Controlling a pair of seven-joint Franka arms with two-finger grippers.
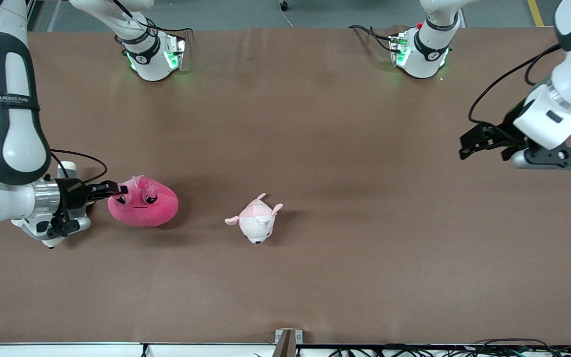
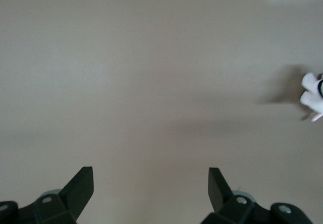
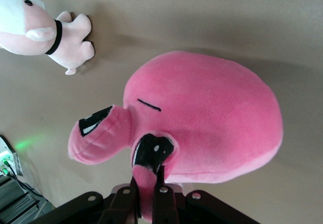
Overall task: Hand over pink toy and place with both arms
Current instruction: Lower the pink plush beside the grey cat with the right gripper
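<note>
The pink toy [image 1: 144,202] [image 3: 212,118], a round hot-pink plush with black eyes, is held up over the brown table toward the right arm's end. My right gripper [image 1: 117,189] [image 3: 148,193] is shut on one of its ear-like flaps, pinching the pink fabric between both fingers. My left gripper [image 1: 469,146] [image 2: 150,183] hangs open in the air over bare table at the left arm's end, with nothing between its fingers.
A smaller pale pink-and-white plush animal [image 1: 257,221] [image 3: 43,32] lies near the table's middle, beside the pink toy. Both arm bases [image 1: 154,54] [image 1: 422,52] stand along the table edge farthest from the front camera. Cables run along the nearest edge.
</note>
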